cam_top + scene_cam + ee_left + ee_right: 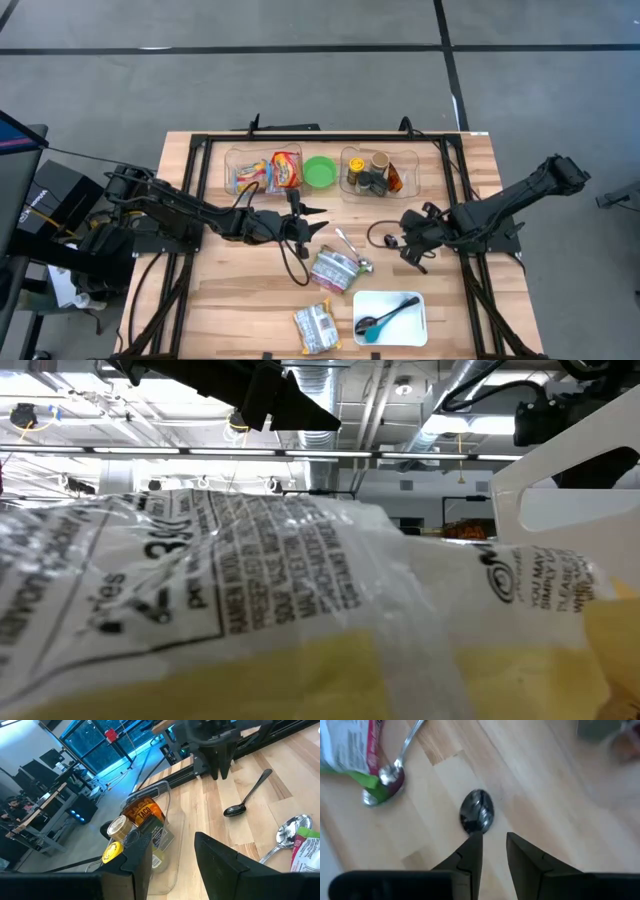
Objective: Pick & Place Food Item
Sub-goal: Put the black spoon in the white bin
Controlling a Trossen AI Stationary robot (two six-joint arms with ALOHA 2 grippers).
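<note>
Overhead first: wooden table (240, 300) w/ two clear bins at the back, left bin (262, 172) holding snack packs, right bin (380, 173) holding jars, green bowl (320, 171) between them. Left gripper (312, 228) hangs mid-table, fingers apart, nothing in them. Right gripper (412, 244) sits low just right of centre. Food pouch (334, 270) lies below the left gripper, silver spoon (352, 251) touching it; noodle packet (317, 327) at the front edge, beside a white tray (390, 317) w/ a teal-and-black spatula (388, 315). Table-level cam: noodle packet (260, 610) fills about the lower two thirds of the frame, white tray (570, 490) edge at right. Left wrist cam: fingers (220, 867) parted and empty, jars (140, 827) in the clear bin ahead, black spoon (248, 795) on the wood, other arm's gripper (217, 750) beyond it. Right wrist cam: fingers (470, 855) narrowly apart, empty, tips just short of the black spoon (477, 810) bowl; silver spoon (387, 777) and pouch (350, 745) further off.
</note>
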